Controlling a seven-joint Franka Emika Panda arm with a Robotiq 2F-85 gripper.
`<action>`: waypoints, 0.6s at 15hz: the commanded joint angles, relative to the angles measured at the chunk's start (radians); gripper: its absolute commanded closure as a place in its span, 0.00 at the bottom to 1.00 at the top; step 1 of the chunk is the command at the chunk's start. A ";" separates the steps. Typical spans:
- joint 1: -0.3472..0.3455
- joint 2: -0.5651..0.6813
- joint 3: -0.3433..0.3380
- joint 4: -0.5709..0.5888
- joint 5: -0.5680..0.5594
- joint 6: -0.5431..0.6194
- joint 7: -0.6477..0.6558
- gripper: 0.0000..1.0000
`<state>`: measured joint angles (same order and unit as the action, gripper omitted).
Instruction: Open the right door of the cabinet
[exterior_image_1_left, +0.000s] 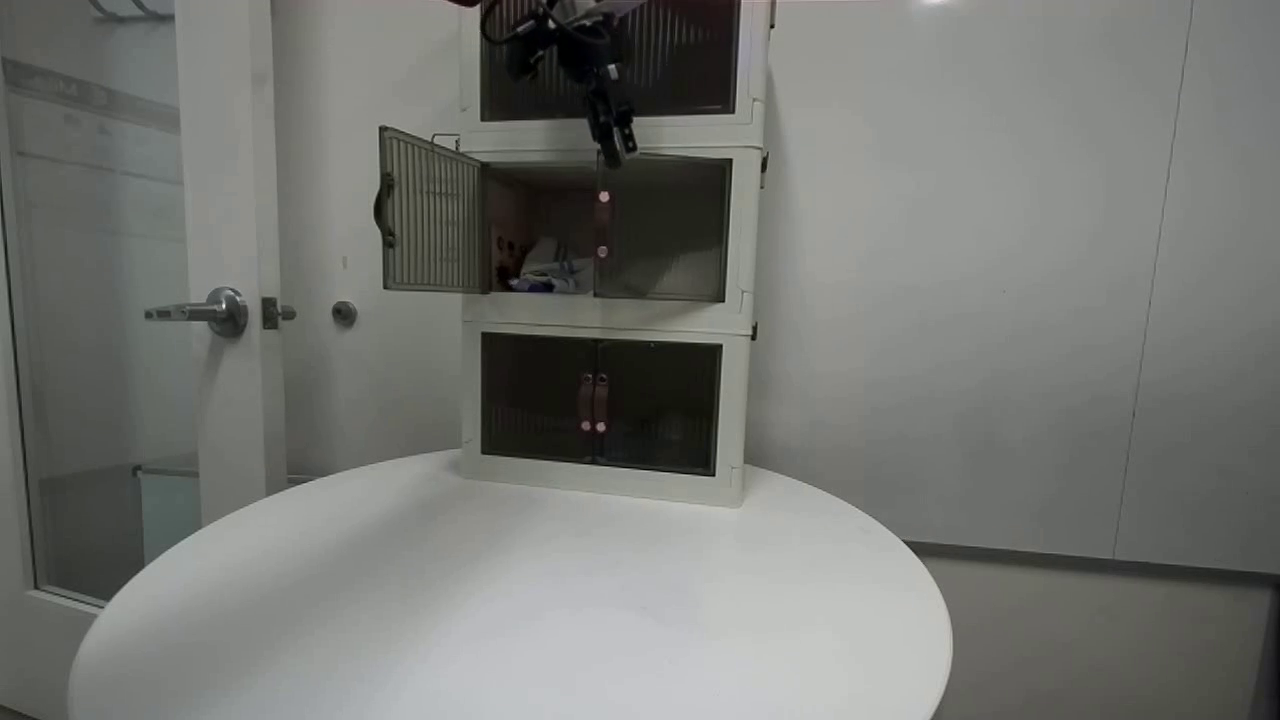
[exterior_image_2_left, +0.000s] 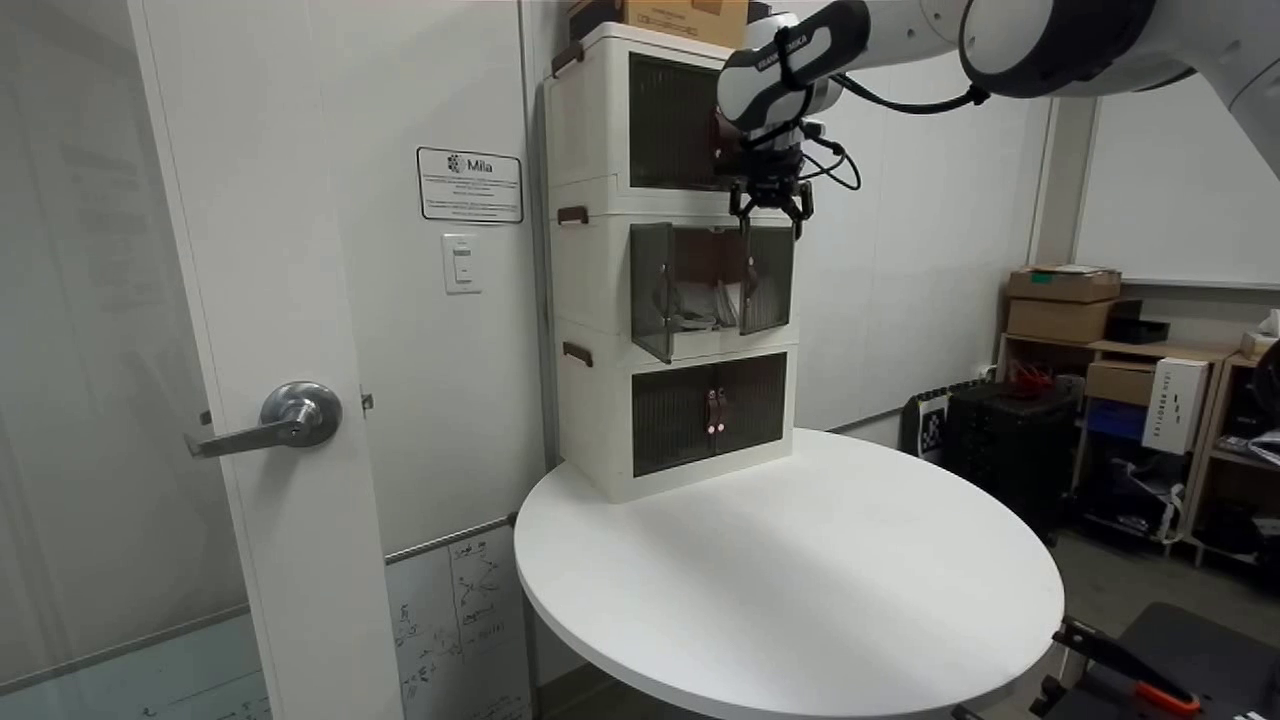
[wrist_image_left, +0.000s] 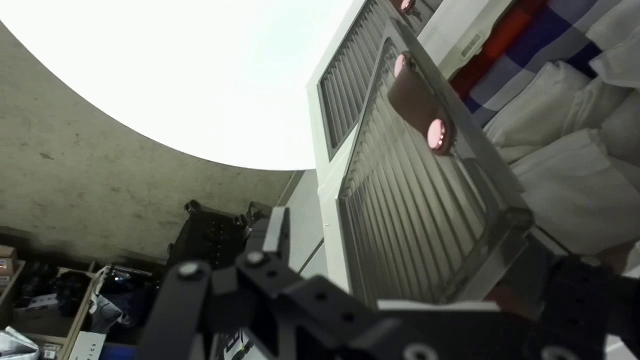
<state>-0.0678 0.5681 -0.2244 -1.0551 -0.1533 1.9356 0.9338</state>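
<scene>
The white cabinet (exterior_image_1_left: 600, 314) (exterior_image_2_left: 590, 270) has three tiers with dark tinted doors. The middle tier's right door (exterior_image_1_left: 675, 235) (exterior_image_2_left: 770, 285) stands partly open, its free edge swung out from the frame; it fills the middle of the wrist view (wrist_image_left: 415, 210). Its brown strap handle (wrist_image_left: 417, 102) faces outward. The left door (exterior_image_1_left: 432, 215) (exterior_image_2_left: 651, 290) stands wide open. My gripper (exterior_image_1_left: 615, 150) (exterior_image_2_left: 771, 222) is open and empty at the right door's top edge. In the wrist view the top edge runs between my fingers (wrist_image_left: 430, 250); contact cannot be told.
White and blue cloths (exterior_image_1_left: 550, 268) (wrist_image_left: 575, 110) lie inside the middle tier. The cabinet stands on a round white table (exterior_image_1_left: 560, 600) (exterior_image_2_left: 800, 580). A cardboard box (exterior_image_2_left: 690, 18) sits on top. A room door with a metal handle (exterior_image_1_left: 215, 312) (exterior_image_2_left: 300, 415) stands beside it.
</scene>
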 joint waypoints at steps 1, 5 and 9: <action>-0.027 0.015 -0.012 0.031 0.002 -0.064 -0.022 0.00; -0.085 -0.018 -0.007 -0.020 0.000 -0.059 -0.154 0.00; -0.167 -0.019 -0.007 -0.014 -0.016 -0.067 -0.426 0.00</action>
<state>-0.1892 0.5692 -0.2335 -1.0628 -0.1533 1.8947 0.6808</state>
